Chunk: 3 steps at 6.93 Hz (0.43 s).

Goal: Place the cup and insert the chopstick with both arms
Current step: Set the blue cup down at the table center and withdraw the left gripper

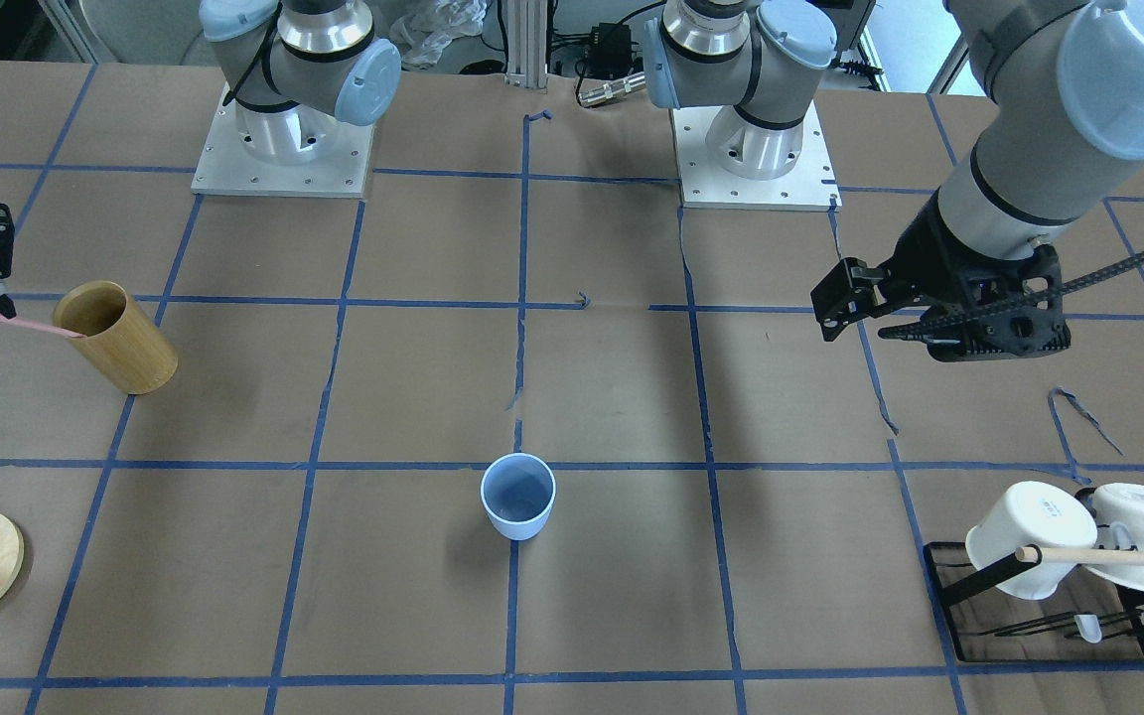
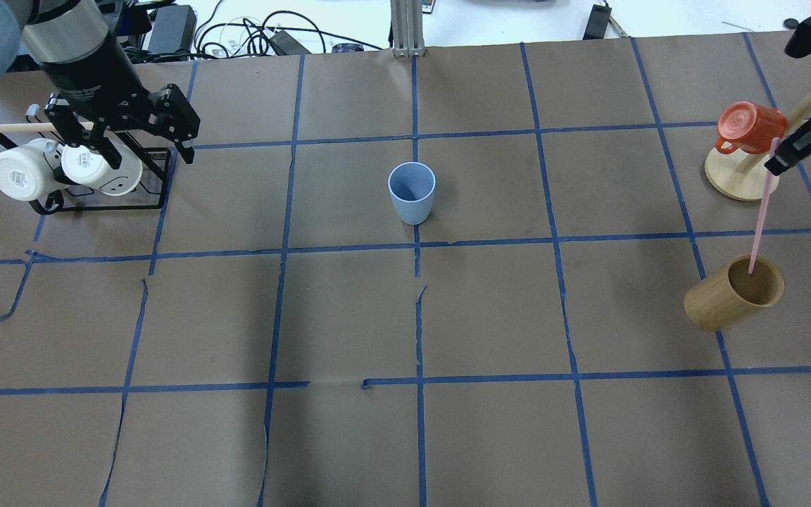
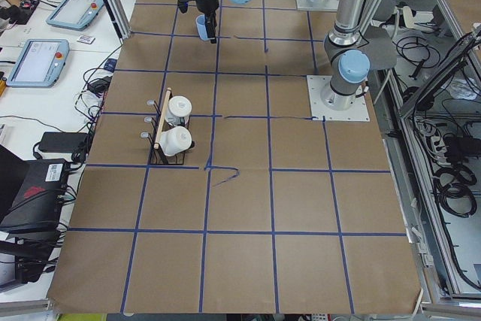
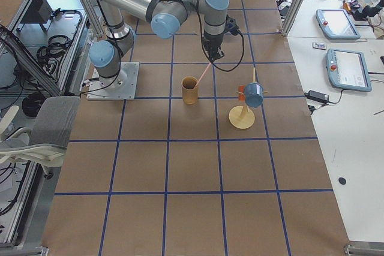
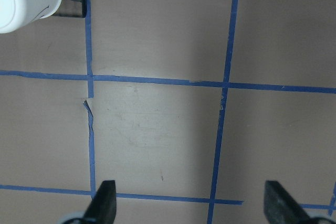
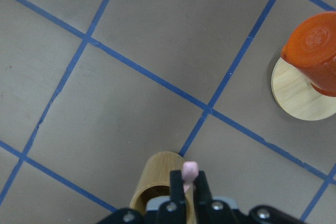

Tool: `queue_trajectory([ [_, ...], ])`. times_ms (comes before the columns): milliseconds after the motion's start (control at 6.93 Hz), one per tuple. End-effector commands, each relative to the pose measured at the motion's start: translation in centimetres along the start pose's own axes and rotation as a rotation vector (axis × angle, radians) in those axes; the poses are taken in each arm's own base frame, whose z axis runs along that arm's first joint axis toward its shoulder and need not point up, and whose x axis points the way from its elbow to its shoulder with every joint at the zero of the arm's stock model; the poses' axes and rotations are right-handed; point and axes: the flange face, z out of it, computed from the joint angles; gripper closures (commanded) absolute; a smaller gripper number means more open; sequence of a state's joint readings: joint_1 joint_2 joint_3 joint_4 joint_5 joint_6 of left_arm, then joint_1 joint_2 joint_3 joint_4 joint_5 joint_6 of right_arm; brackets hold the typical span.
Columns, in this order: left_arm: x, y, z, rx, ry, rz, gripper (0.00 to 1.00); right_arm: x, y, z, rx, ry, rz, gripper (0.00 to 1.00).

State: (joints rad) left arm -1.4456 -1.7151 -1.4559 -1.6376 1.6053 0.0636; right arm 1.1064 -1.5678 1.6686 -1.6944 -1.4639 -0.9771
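Cup [image 2: 412, 191]: blue, upright, mouth up, alone at ctr of the surface [image 2: 490, 317], well apart from both arms; looks already placed.
Chopstick [image 2: 761, 218]: pink, slanted, top end pinched in the right gripper [image 6: 189, 187], lower tip inside the mouth of the bamboo holder [image 2: 733, 292] at the robot's far right.
Right gripper: closed on the chopstick, up above the holder; orange mug [image 2: 750, 127] on its wooden stand [image 2: 722, 183] just beside.
Left gripper [image 5: 190, 205]: fingers spread wide, nothing btwn them, hanging over bare surface next to the rack [image 2: 110, 207] of white mugs [image 2: 18, 176].
Step, prob.: drawing the chopstick out of the holder; insertion into the cup not yet done.
Risk 1: stick sits in the holder at a slant; on the lift the tip could catch the rim & tip or drag the holder.
Risk 2: thin, smooth stick held at one end only; it may swing or slip in the pinch on the long carry to ctr.
Risk 3: cup mouth is small & cup looks light; an off-line tip could hit the rim & knock it over, w/ no gripper near to steady it.
Risk 4: orange mug & stand are close to the right arm; a wide swing could clip them.
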Motion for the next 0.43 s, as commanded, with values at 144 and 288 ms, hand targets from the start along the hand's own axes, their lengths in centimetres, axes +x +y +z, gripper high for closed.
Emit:
queue_trajectory([
  [144,0.8,2.2,-1.4,-0.001,-0.016,0.012,0.00,-1.8,-0.7,-7.9,0.018,-0.041,0.069,1.00],
  [288,0.8,2.1,-0.8,-0.007,-0.019,0.008,0.00,-2.7,-1.7,-9.2,0.054,-0.061,0.108,1.00],
])
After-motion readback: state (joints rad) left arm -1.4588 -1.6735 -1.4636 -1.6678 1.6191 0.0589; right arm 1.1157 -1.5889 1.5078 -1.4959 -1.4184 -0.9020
